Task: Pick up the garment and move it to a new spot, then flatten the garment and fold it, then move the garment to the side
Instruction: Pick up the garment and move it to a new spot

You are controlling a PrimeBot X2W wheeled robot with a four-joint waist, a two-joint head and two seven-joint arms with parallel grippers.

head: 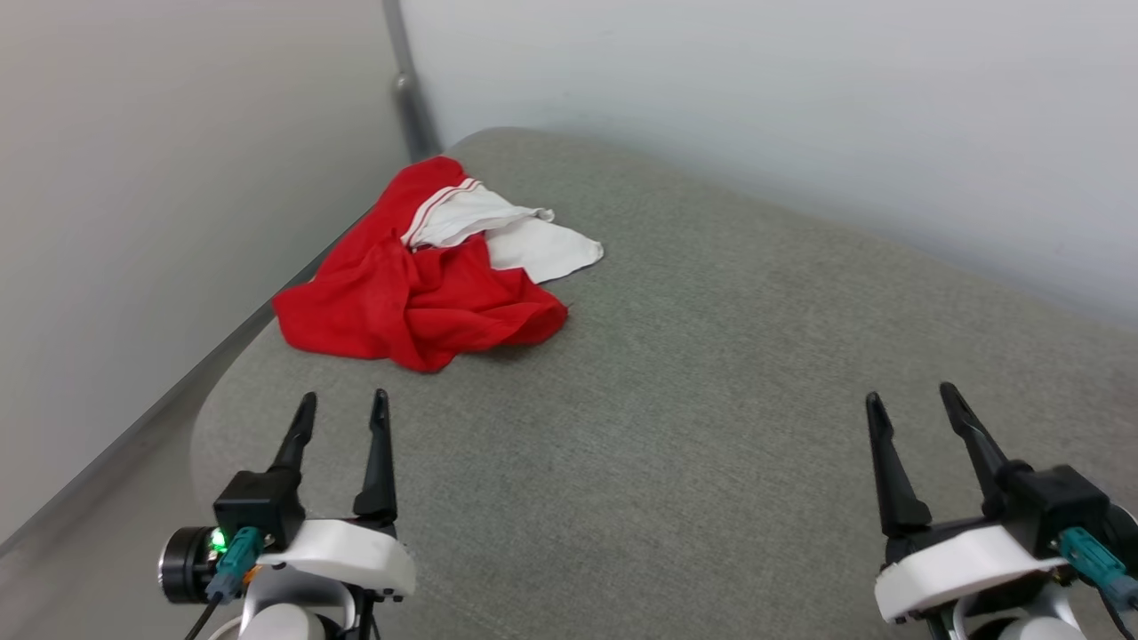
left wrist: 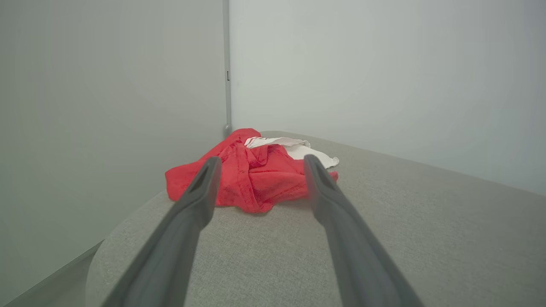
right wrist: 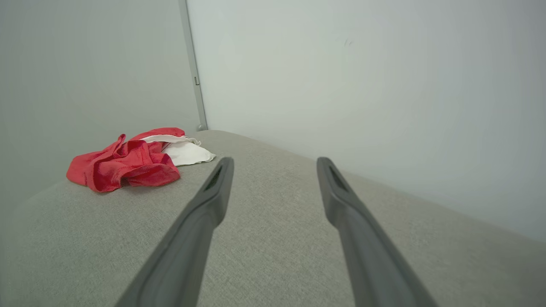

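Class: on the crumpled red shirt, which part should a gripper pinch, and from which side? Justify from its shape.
Pinch the bunched red fold at the near edge of the garment, probably coming from the near side with the open left gripper, which is closest. That fold stands up off the cushion, so the jaws can close around it; the white sleeve lies flatter.

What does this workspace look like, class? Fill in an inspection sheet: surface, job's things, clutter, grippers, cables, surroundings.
Surface: grey fabric cushion, rounded corners.
Job's things: garment, red with white sleeves, crumpled in a heap at the far left corner, not held.
Clutter: nothing seen.
Grippers: left gripper and right gripper both open, holding nothing, short of the garment.
Cables: left teal plug with a dark lead at the wrist; right teal plug likewise.
Surroundings: pale walls meeting at a grey post.
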